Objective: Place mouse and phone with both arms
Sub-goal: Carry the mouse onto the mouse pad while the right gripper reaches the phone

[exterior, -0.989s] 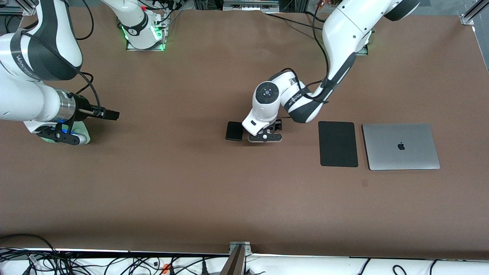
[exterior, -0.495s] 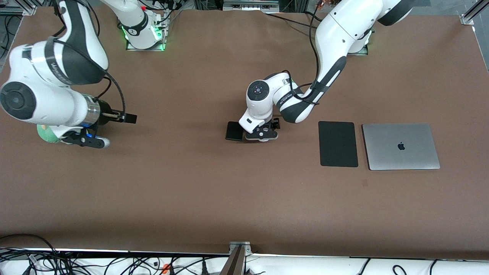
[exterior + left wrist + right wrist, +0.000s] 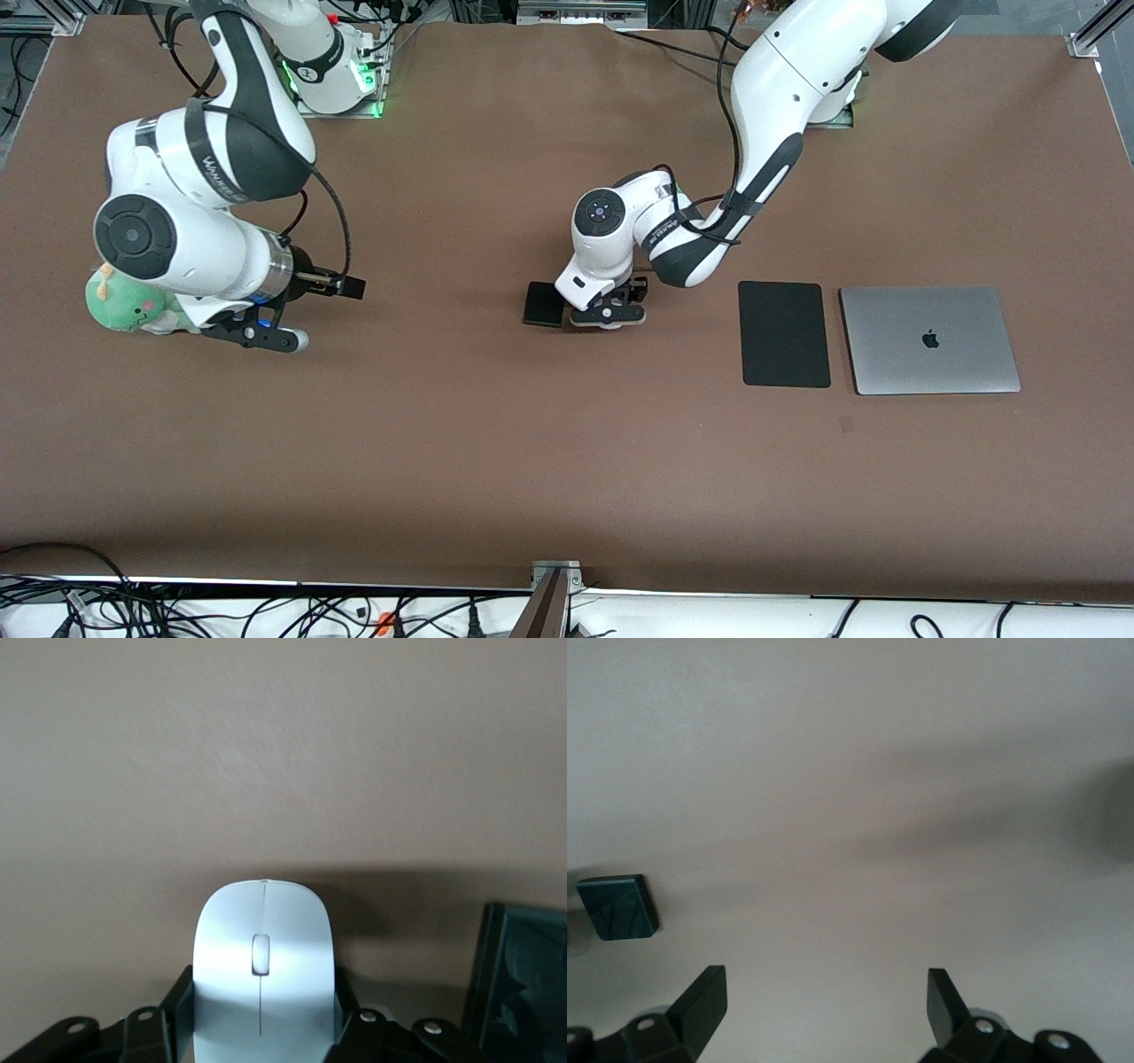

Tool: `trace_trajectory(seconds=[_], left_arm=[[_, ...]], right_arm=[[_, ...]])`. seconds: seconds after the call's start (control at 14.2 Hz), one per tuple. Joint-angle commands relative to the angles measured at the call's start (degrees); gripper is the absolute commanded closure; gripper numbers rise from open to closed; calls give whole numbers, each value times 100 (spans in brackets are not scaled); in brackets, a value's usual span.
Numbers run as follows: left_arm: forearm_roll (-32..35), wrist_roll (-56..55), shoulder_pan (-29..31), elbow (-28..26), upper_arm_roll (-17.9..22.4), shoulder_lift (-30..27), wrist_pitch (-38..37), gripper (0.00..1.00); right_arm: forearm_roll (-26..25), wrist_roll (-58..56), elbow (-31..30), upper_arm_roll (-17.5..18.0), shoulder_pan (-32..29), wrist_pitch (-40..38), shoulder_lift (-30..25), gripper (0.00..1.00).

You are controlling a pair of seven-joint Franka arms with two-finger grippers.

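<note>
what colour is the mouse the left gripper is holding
White and glossy, with a thin centre line. The mouse shows best in the left wrist view, clamped in the left gripper.

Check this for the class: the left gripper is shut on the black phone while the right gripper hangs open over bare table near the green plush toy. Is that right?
One thing is wrong: the left gripper is shut on the white mouse, as the left wrist view shows; the phone lies on the table beside it. The right gripper does hang open over bare table near the green plush toy.

Phone [image 3: 542,304] crowds the mouse [image 3: 262,970] — mat [image 3: 784,333], laptop [image 3: 928,339] toward the left arm's end; table [image 3: 567,478] front edge open.
</note>
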Motion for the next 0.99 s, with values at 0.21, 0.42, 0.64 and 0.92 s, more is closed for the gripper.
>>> trace_trajectory(seconds=[0.21, 0.42, 0.64, 0.92], left_arm=[[-265, 1367, 1381, 53, -473, -721, -1194, 53], [-266, 2746, 2304, 10, -641, -907, -1784, 53], [-266, 3619, 3025, -148, -641, -907, -2005, 53], [-204, 3770, 3555, -648, -650, -916, -1620, 51]], right_arm=[[479, 172, 36, -63, 64, 12, -20, 0], [533, 874, 10, -63, 388, 336, 50, 0], [515, 1463, 1, -54, 810, 810, 269, 0], [384, 1491, 1, 366, 1031, 1521, 655, 0]])
